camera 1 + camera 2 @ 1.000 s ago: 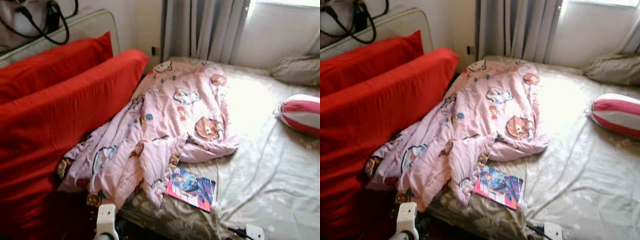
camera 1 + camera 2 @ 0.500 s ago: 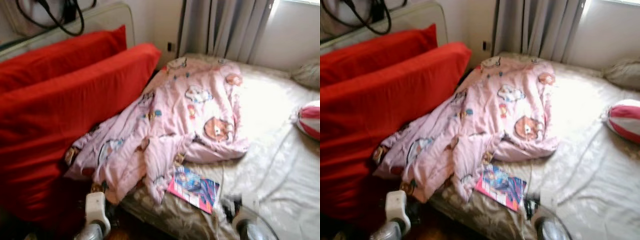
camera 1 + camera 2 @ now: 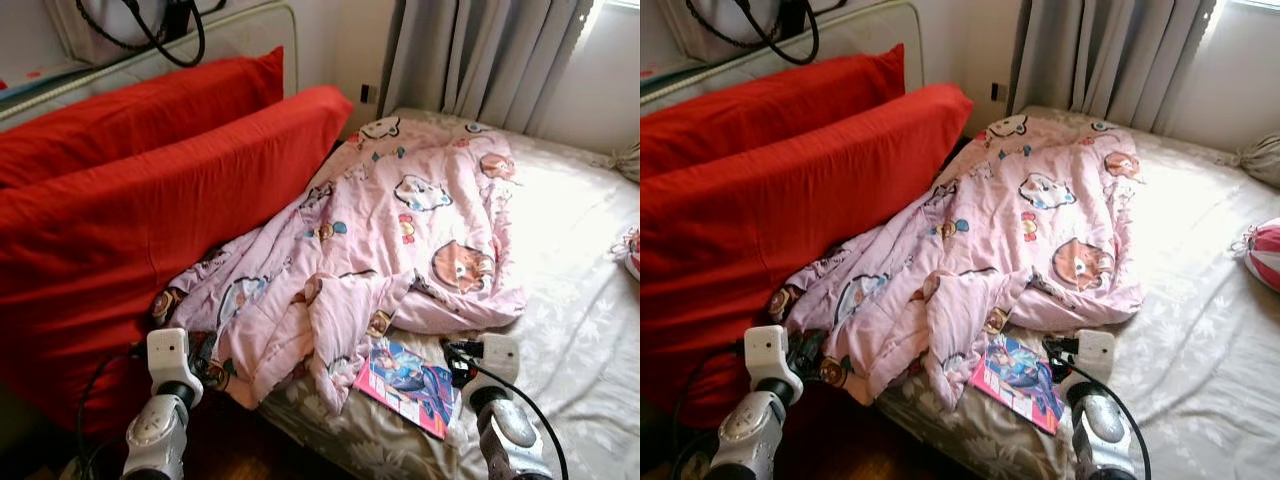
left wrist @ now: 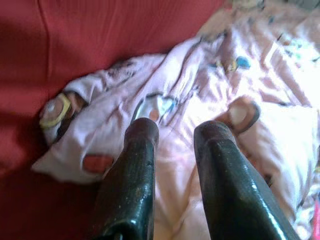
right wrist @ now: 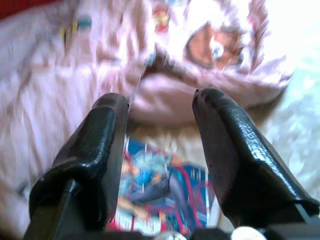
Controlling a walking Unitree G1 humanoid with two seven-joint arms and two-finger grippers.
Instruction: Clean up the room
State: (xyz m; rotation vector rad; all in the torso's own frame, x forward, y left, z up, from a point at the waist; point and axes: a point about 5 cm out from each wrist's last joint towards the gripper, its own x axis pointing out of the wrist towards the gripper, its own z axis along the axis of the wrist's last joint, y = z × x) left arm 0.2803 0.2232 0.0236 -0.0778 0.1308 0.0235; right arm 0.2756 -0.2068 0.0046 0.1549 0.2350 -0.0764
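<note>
While daylight falls through grey curtains [image 3: 480, 55] at the far wall, a bed [image 3: 570, 330] covered with a pale patterned sheet is seen stretching across the room, its surface partly taken up by scattered items. Two large red cushions [image 3: 150, 210] are propped upright along the left side of the bed, one behind the other, with the dark handles and strap of a pale bag above them. A crumpled pink quilt [image 3: 400, 230] printed with cartoon figures is spread from the far end of the mattress down to its near corner, its left edge pressed against the front cushion. A red-and-white striped pillow [image 3: 1262, 255] is glimpsed at the right side of the bed. A colourful magazine [image 3: 408, 385] is laid flat on the sheet near the mattress's front edge, just beside and partly tucked under the quilt's lower fold. The right gripper [image 5: 160, 165] is held just above the magazine, its two black fingers spread wide with nothing between them. The left gripper [image 4: 175, 170] is raised near the quilt's lower left corner, by the red cushion, its fingers parted by a narrow gap and gripping nothing.
</note>
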